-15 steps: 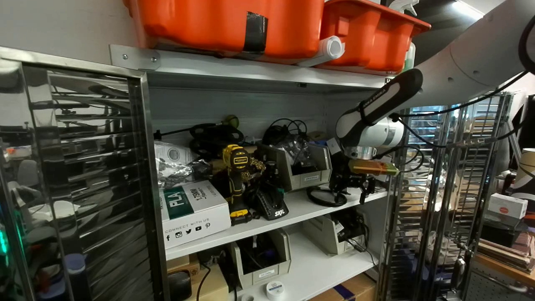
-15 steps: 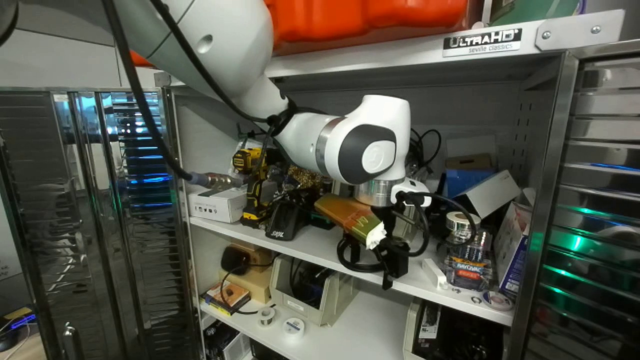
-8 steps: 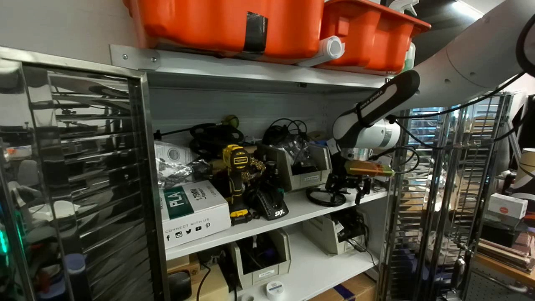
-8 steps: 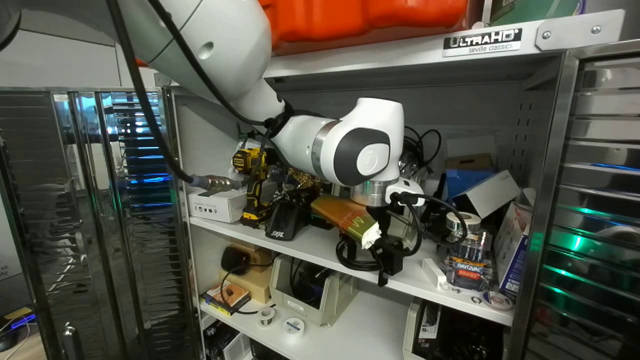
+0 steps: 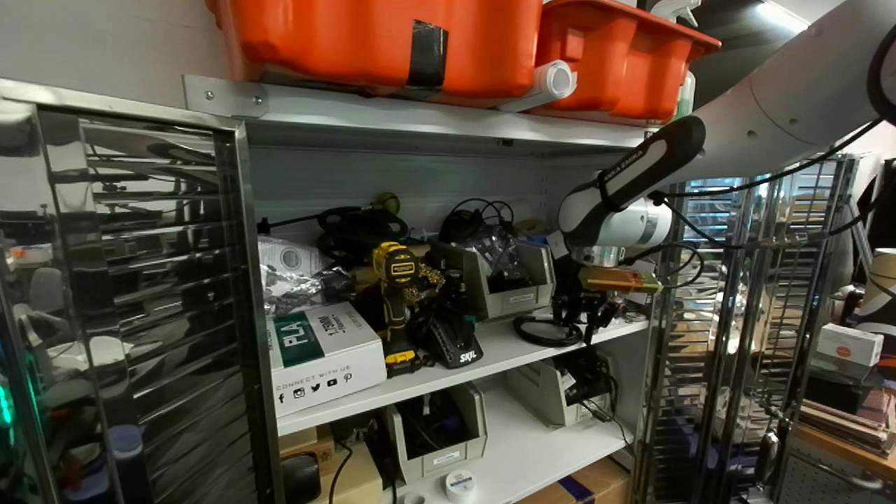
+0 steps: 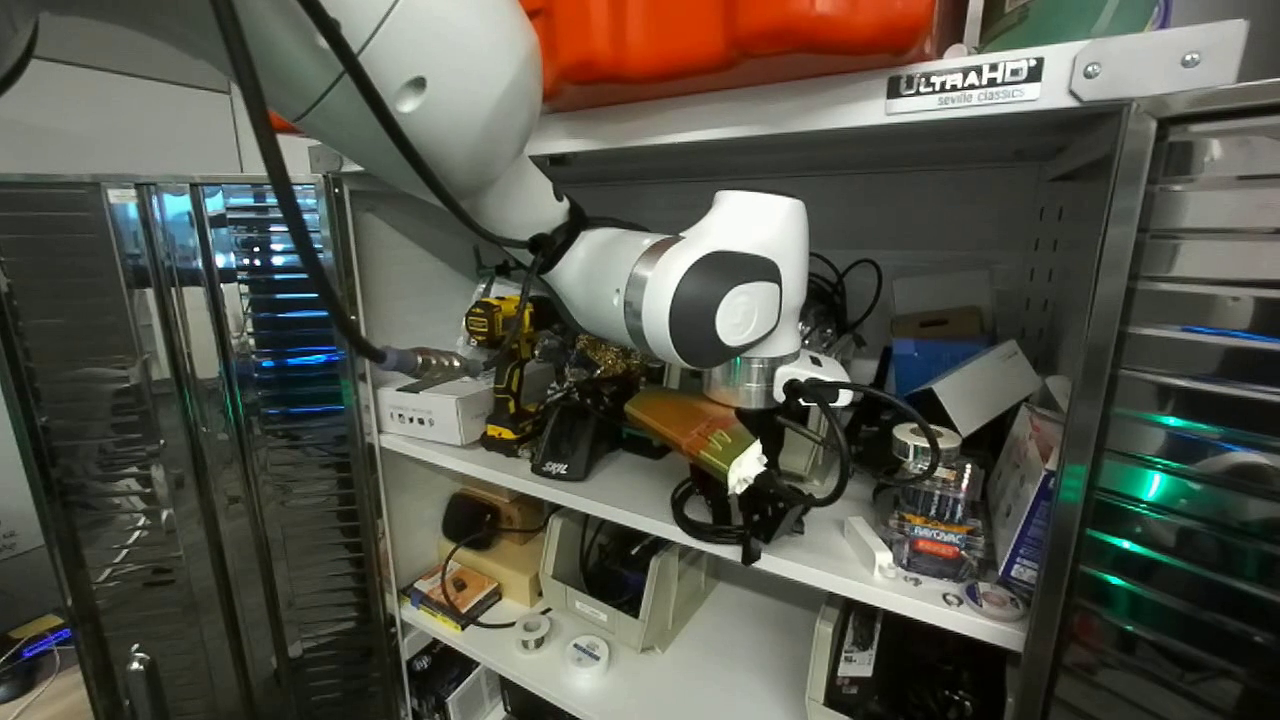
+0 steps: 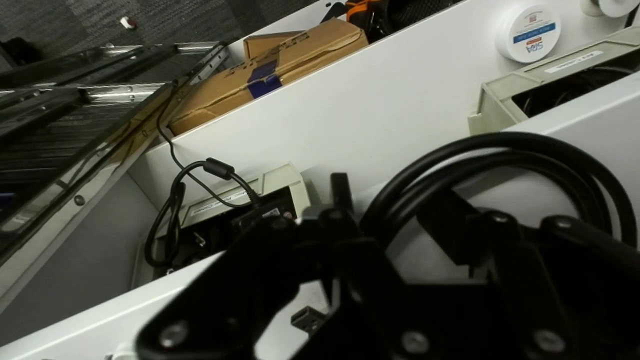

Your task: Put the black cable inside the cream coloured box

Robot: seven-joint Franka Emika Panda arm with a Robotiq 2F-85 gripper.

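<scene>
White shelf (image 5: 500,346): under my arm (image 6: 480,110).
Cream boxes (image 5: 448,449): two on the lower shelf (image 5: 521,437) (dark leads (image 7: 218,168) in each).
Gripper (image 7: 387,205): I see its fingers (image 7: 341,192) apart.
Black cable (image 7: 525,159): coiled on the white shelf, strands showing between the fingers; contact, I can't tell.

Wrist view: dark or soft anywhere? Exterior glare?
Wrist view: claw near-black and a bit soft, its parts merging; black cable clear against the white shelf. In an exterior view, green and blue glints streak the metal doors; in an exterior view, a ceiling light shows bright, top right.
</scene>
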